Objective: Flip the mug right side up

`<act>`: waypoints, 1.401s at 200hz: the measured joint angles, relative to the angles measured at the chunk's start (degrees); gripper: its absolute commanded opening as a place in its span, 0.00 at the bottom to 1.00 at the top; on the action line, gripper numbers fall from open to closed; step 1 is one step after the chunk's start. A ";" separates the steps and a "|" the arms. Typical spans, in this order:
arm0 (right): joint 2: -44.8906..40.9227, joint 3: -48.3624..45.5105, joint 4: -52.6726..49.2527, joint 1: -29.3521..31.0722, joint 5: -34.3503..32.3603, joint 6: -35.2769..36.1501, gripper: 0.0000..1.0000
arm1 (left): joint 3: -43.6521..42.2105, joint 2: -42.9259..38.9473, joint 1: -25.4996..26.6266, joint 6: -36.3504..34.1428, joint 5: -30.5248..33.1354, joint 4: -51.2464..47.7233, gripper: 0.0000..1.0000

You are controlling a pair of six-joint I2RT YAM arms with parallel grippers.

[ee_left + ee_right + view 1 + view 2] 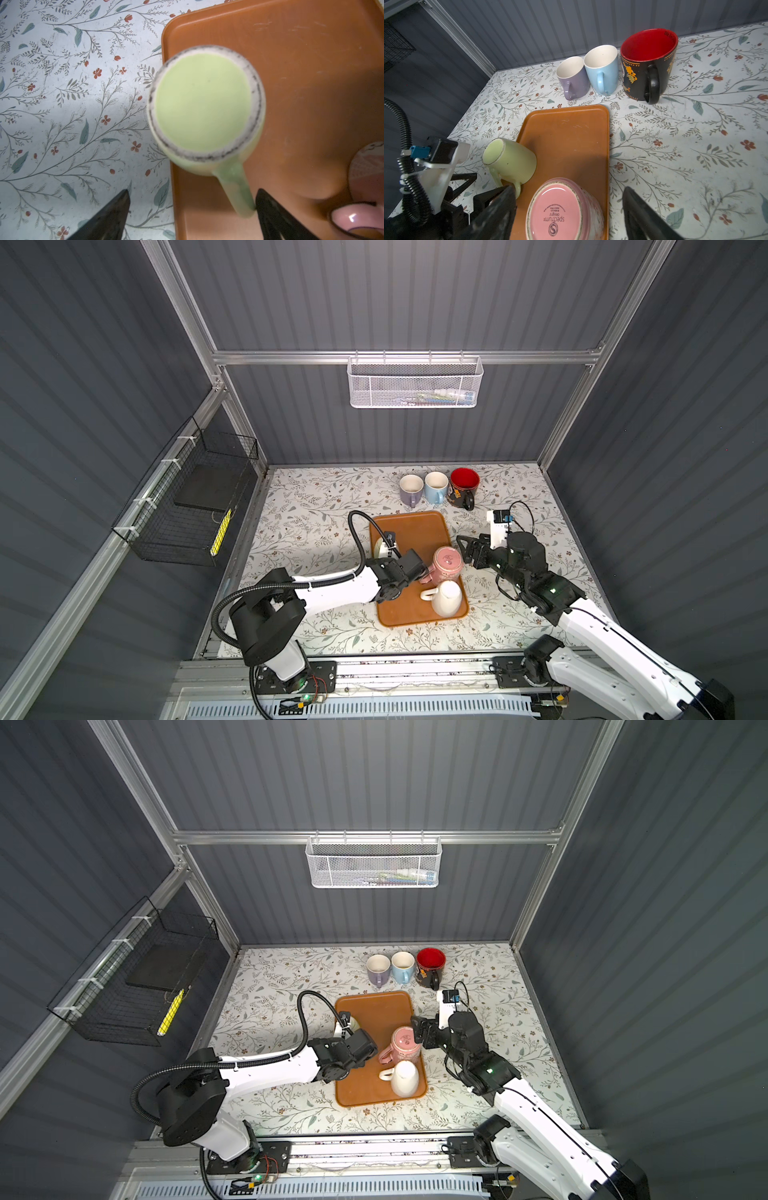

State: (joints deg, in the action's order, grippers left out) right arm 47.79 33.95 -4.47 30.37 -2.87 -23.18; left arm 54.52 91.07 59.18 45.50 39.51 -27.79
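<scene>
Jaws wide on both arms: the left gripper [193,191] and the right gripper [569,188] stand spread and hold nothing. Around them we see an orange tray [571,128] on the floral table [675,145], carrying three mugs base up — a green mug [203,104] at the tray's edge, a pink mug [562,212], and a cream mug [446,597] just beside the pink one. By the back wall a purple mug [572,76], a blue mug [602,68] and a black mug [645,64] stand upright in a row, well apart from both arms. The green mug's handle reaches between the left jaws, close against one finger; we cannot tell whether they touch. The pink mug sits beyond and below the right jaws — neither finger visibly on it — with the left arm's wrist just beside its handle.
</scene>
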 measured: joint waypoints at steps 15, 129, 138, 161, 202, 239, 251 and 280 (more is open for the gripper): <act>0.31 -0.04 0.17 0.00 0.15 0.02 0.80 | -0.85 -1.05 0.00 0.04 -0.02 -0.24 0.90; 1.75 -0.09 0.20 -0.02 1.25 0.02 0.80 | -4.33 -6.80 -1.99 -1.60 -5.81 0.17 0.71; 1.86 -0.09 0.20 -0.02 1.27 0.02 0.80 | -4.33 -6.80 -2.19 -1.99 -6.64 0.15 0.71; 2.29 -0.09 0.20 -0.02 1.44 0.02 0.80 | -3.93 -6.80 -2.25 -3.19 -9.11 0.13 0.72; 2.69 -0.09 0.37 -0.02 1.70 0.00 0.81 | -0.96 -5.79 -2.51 -4.90 -12.85 0.33 0.71; 2.69 -0.09 0.61 -0.07 1.95 -0.02 0.81 | 0.66 -3.10 -3.91 -5.01 -15.91 0.35 0.62; 2.67 -0.11 0.61 -0.09 2.10 -0.07 0.81 | 1.05 -1.97 -4.68 -4.85 -16.55 0.37 0.61; 2.67 -0.57 1.14 -0.15 2.36 -0.33 0.81 | 1.40 -0.26 -6.05 -4.70 -17.33 0.35 0.58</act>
State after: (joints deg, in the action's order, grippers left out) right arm 50.46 33.39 -3.33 30.22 -0.51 -23.51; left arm 55.92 90.80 53.12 40.80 22.17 -27.44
